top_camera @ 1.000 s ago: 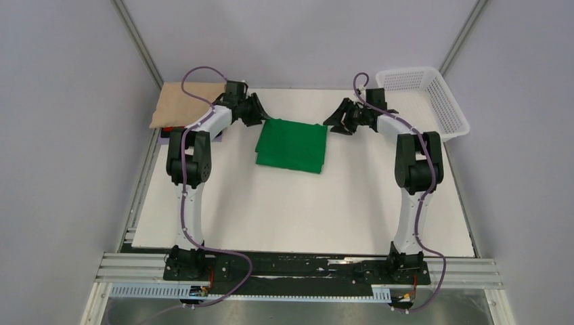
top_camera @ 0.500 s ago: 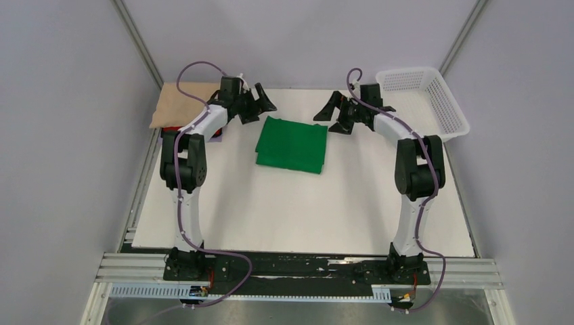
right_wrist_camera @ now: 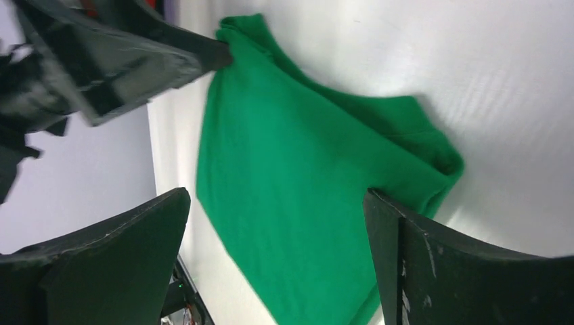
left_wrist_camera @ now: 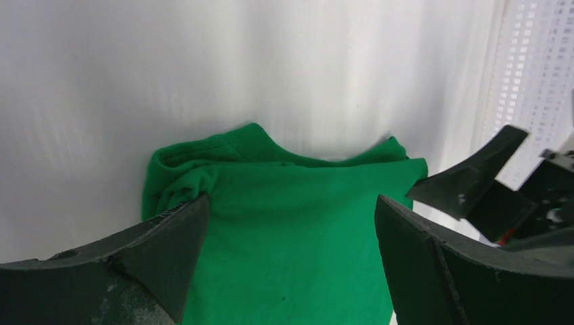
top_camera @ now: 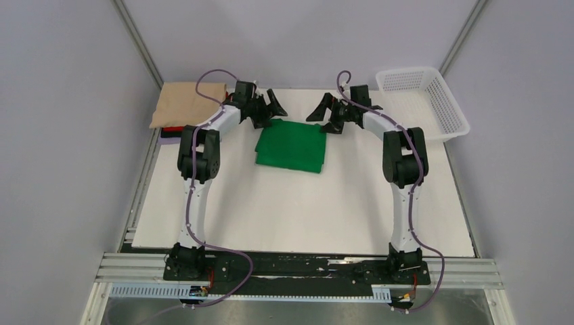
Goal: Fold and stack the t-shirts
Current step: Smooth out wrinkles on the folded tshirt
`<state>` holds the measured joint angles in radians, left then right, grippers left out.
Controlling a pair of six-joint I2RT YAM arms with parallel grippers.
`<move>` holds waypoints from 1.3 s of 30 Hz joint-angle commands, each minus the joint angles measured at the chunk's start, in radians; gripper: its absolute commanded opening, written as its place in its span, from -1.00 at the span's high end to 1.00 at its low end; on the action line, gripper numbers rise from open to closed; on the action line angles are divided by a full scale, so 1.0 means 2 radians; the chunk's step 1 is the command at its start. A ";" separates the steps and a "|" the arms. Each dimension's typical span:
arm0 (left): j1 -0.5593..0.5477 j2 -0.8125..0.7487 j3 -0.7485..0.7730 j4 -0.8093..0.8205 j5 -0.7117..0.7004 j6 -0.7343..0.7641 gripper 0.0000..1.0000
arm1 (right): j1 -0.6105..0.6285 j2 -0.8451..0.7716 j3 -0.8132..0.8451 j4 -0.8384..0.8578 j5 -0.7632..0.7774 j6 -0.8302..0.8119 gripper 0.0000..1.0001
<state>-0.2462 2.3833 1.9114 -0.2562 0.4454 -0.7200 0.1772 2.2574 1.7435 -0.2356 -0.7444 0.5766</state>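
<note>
At the middle of the table (top_camera: 304, 210) lay the green t-shirt (top_camera: 292, 145), folded flat, apparently ready for stacking, with the left gripper (top_camera: 273, 113) and right gripper (top_camera: 323, 118) poised just over its far corners, both spread wide and empty, while farther left the beige t-shirt (top_camera: 188, 103) topped the stack it likely joins.
</note>
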 commanded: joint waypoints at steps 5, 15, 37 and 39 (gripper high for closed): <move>0.005 0.034 0.042 -0.101 -0.058 0.045 -1.00 | 0.001 0.055 -0.027 0.004 0.038 -0.006 -1.00; -0.007 -0.147 -0.243 -0.032 -0.030 0.044 -1.00 | 0.031 -0.082 -0.233 0.006 0.100 -0.059 -1.00; -0.051 -0.425 -0.402 -0.119 -0.118 0.068 -1.00 | 0.035 -0.493 -0.439 0.017 0.308 -0.003 -1.00; -0.053 -0.437 -0.434 -0.104 -0.108 0.056 -1.00 | 0.019 -0.524 -0.464 0.015 0.319 0.012 -1.00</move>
<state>-0.3492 1.5486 1.1530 -0.4469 0.2371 -0.5934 0.2642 1.2987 0.9043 -0.2020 -0.2523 0.5179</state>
